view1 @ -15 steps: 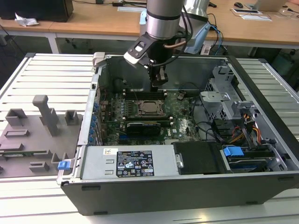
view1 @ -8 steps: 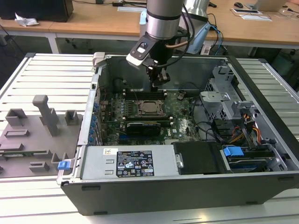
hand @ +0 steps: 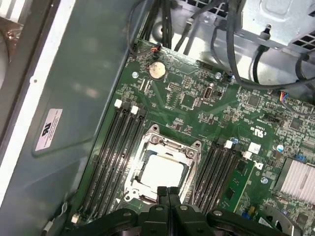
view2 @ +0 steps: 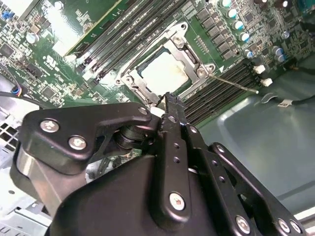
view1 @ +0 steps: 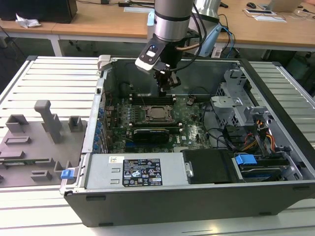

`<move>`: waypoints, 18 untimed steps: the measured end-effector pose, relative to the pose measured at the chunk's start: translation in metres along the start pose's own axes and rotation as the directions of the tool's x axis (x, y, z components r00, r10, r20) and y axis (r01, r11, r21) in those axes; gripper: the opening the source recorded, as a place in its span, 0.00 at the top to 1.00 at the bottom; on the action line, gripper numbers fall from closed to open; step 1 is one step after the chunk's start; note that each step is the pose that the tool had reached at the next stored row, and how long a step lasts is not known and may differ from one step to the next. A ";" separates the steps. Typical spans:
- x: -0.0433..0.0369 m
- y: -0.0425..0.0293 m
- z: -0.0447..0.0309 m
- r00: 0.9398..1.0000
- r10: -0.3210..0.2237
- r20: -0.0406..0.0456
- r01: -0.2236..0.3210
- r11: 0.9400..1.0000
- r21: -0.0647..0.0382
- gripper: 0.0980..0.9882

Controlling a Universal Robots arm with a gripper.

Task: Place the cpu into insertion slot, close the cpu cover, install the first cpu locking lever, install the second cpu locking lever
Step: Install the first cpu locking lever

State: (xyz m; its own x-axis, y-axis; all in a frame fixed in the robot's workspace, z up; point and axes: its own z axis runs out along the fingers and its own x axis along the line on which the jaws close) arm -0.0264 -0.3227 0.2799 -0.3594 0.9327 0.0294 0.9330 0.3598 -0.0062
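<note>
Closest to the lens in both wrist views, the black claw [view2: 170, 98] has its 2 fingers pressed together with nothing between them. Its tips sit over one edge of the insertion slot [view2: 129, 79]; whether they touch the metal I cannot tell.

The cpu [view2: 165, 71] lies flat in that slot, its dull silver top showing through the window of the cpu cover [view2: 188, 58], which is folded down around it. A thin metal lever [view2: 234, 82] runs out from 1 corner of the socket across the neighbouring black memory slots [view2: 216, 93].

In the exterior view the claw [view1: 167, 86] hangs at upper centre, just behind the cpu [view1: 158, 113], which sits near the middle of the green motherboard [view1: 192, 128]. That board lies inside an open computer case [view1: 197, 206] resting on a slatted metal surface [view1: 49, 73]. A grey fixture plate [view1: 29, 147] lies on the surface at the exterior view's left.
</note>
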 end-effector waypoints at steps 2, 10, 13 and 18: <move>0.0000 0.0000 0.0000 1.000 -0.009 0.000 0.009 1.000 0.000 0.99; 0.0000 0.0000 0.0000 0.999 -0.049 0.000 0.049 0.999 0.001 0.99; 0.0000 0.0000 0.0000 0.998 -0.060 0.000 0.060 0.998 0.002 0.99; 0.0000 0.0000 0.0000 0.997 -0.072 0.000 0.072 0.997 0.002 0.99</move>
State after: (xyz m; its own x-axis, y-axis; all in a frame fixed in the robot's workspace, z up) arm -0.0265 -0.3227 0.2799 -0.4253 0.9046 0.0294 0.9049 0.4256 -0.0062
